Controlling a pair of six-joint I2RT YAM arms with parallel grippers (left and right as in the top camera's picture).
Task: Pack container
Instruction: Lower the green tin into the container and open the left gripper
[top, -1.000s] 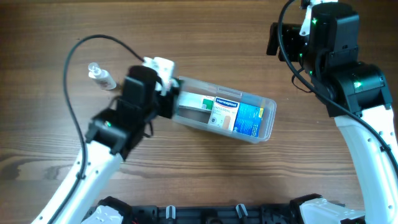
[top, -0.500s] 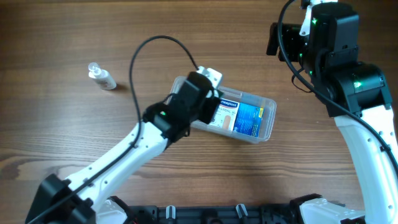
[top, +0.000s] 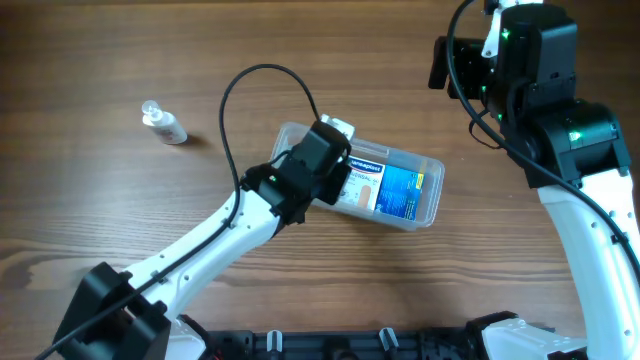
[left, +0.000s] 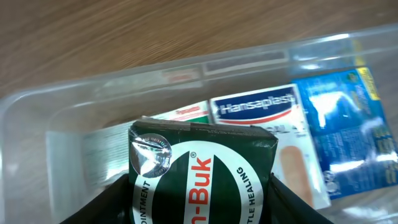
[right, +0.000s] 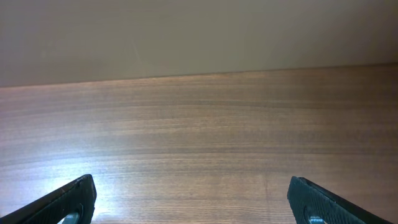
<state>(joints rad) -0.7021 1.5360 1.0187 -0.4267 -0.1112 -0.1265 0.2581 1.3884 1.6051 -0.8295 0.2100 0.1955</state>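
Observation:
The clear plastic container (top: 428, 192) lies at the table's middle and shows in the left wrist view (left: 186, 74). It holds a Hansaplast box (top: 362, 178) (left: 255, 106), a blue box (top: 405, 190) (left: 339, 124) and a white-and-green box under my left arm. My left gripper (top: 322, 165) (left: 199, 202) is shut on a dark green ointment box (left: 199, 165) and holds it over the container's left half. My right gripper (top: 447, 63) (right: 193, 199) is open and empty, raised at the far right above bare wood.
A small clear bottle (top: 165, 124) lies on the wooden table (top: 120, 230) at the far left. The left arm's black cable (top: 235, 100) loops above the table behind the container.
My left arm has swung right from the container's left end to over its left half, then shifted slightly. The right arm has not moved.

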